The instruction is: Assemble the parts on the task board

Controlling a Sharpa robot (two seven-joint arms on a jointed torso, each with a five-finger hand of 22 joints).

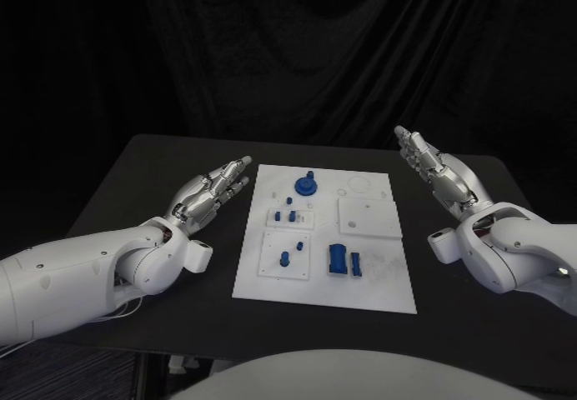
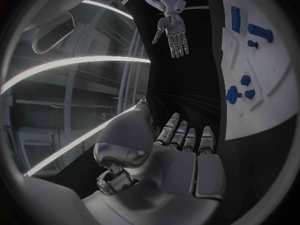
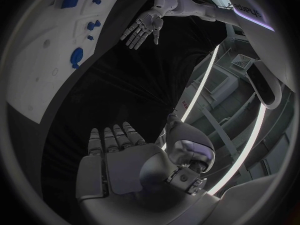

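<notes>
I have both hands off the board (image 1: pixel 373 287). My left hand (image 1: pixel 214 193) hovers over the table just beside the board's left edge, fingers straight and apart, holding nothing. My right hand (image 1: pixel 435 171) hangs near the board's right far corner, likewise spread and holding nothing. The wrist views agree: flat palms, nothing in them.

The board lies in the middle of the table (image 1: pixel 144 179). On it I see a round blue part (image 1: pixel 307 184) at the far end, small pegs (image 1: pixel 288 215) standing in the raised plate below it, two more pegs (image 1: pixel 283 256) in the near left plate, and a blue block (image 1: pixel 338 259) with a slimmer piece (image 1: pixel 358 263) beside it. The right plate (image 1: pixel 367 217) looks bare apart from small holes.

I cannot judge the step from this. Hands parked either side with parts spread over the board fits a pause ahead of picking up a part, and equally a retreat after seating one. Whether the pegs are fully seated is too small to tell, so I would check that before committing either hand.
</notes>
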